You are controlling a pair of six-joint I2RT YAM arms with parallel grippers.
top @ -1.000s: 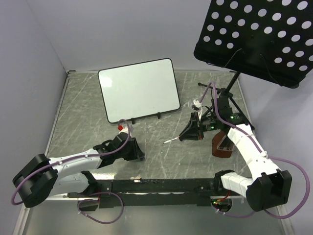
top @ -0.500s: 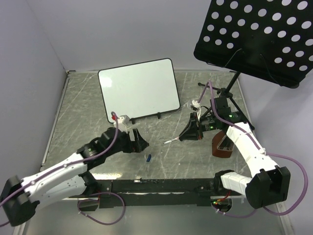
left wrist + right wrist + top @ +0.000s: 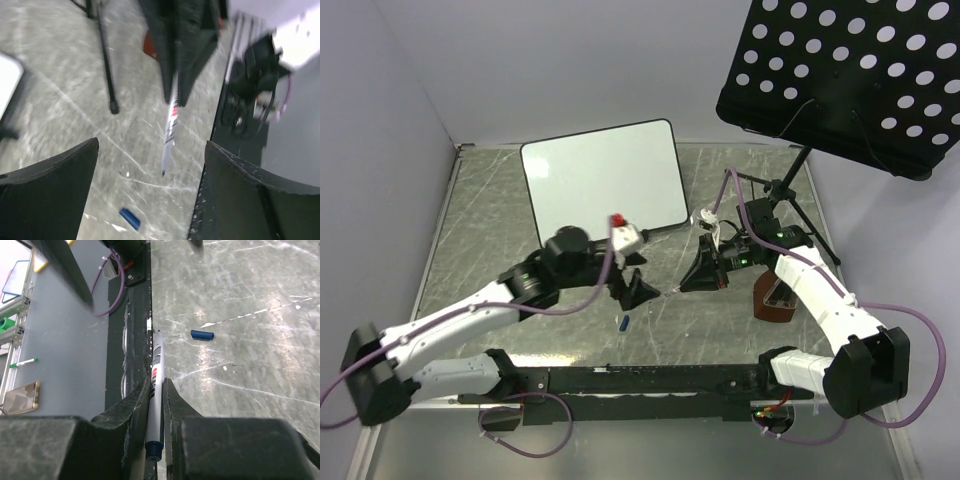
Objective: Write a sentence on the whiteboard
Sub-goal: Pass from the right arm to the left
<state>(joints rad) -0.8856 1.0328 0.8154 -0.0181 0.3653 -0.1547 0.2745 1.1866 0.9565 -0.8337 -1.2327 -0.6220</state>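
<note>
Whiteboard (image 3: pixel 603 182) propped, just beyond spread left claw (image 3: pixel 638 290)

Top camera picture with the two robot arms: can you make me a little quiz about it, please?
1. True or false: the flat white whiteboard with a black rim already has blue words on it.
2. Pick one: what does the right gripper hold? A) a white marker pen B) a red sponge C) nothing
3. Fill in: the left gripper has its black fingers ____ (open or shut).
Key: 1 false; 2 A; 3 open.
</note>
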